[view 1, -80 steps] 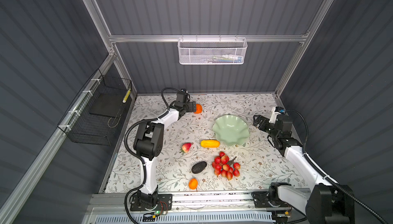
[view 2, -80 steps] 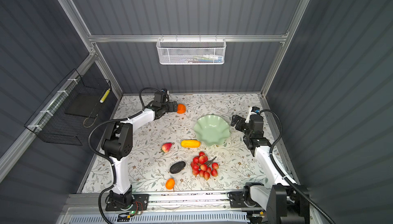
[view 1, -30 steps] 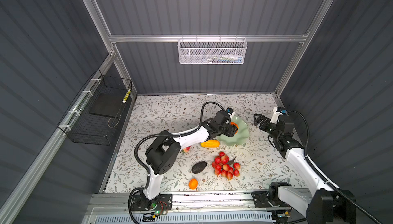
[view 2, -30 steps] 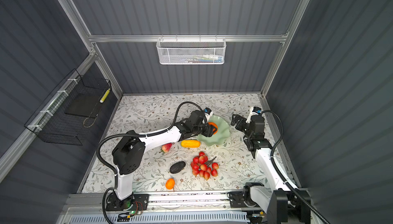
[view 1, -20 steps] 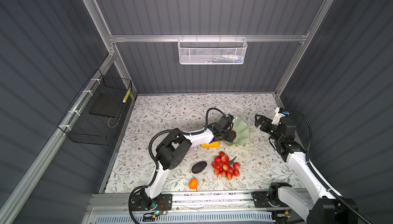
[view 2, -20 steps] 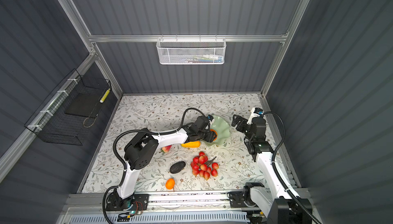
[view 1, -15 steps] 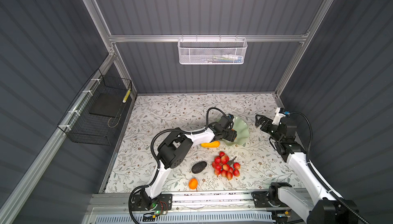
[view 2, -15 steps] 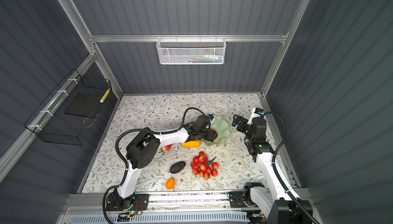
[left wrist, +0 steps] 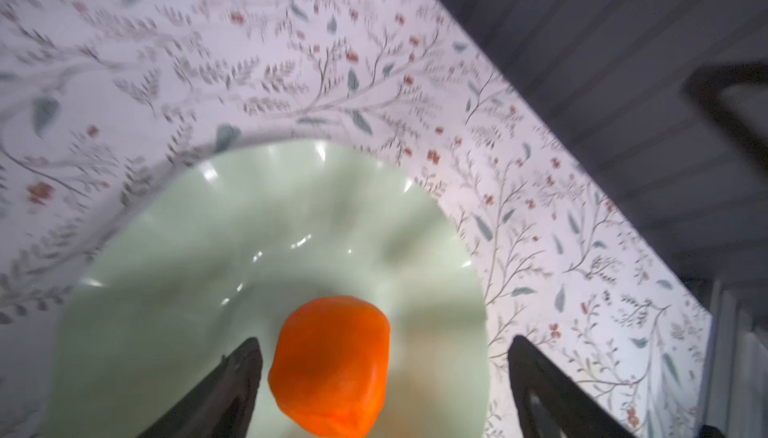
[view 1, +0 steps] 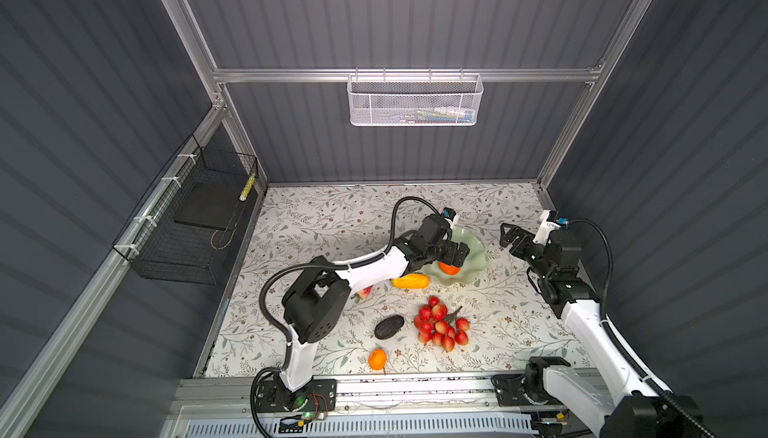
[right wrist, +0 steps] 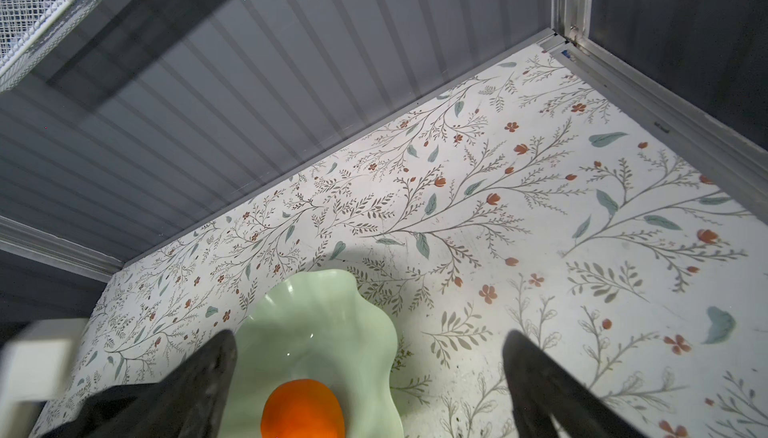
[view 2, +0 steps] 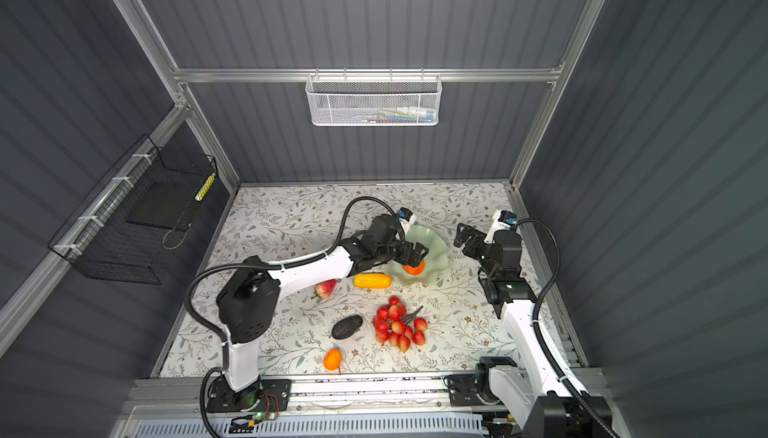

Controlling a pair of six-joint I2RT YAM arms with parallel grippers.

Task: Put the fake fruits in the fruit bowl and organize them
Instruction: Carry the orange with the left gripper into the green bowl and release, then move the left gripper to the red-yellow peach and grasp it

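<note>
The pale green fruit bowl (view 1: 478,248) (view 2: 437,244) stands right of centre on the flowered table in both top views. One orange fruit (view 1: 449,268) (left wrist: 330,367) (right wrist: 302,409) lies inside it. My left gripper (view 1: 455,251) (left wrist: 382,343) hovers open over the bowl, its fingers on either side of that orange without gripping it. On the table lie a yellow oblong (view 1: 410,280), a strawberry (view 2: 326,288) half under the left arm, a dark avocado (view 1: 389,327), a red berry cluster (view 1: 441,324) and a second orange (view 1: 377,359). My right gripper (view 1: 513,238) (right wrist: 369,336) is open and empty to the right of the bowl.
A white mesh basket (view 1: 415,101) hangs on the back wall and a black wire basket (view 1: 195,223) on the left wall. The metal rail with both arm bases (view 1: 399,390) runs along the table's front edge.
My left arm carried the orange from the back left of the table to the bowl and opened its jaws, leaving the orange in the bowl. The right arm barely moved.
</note>
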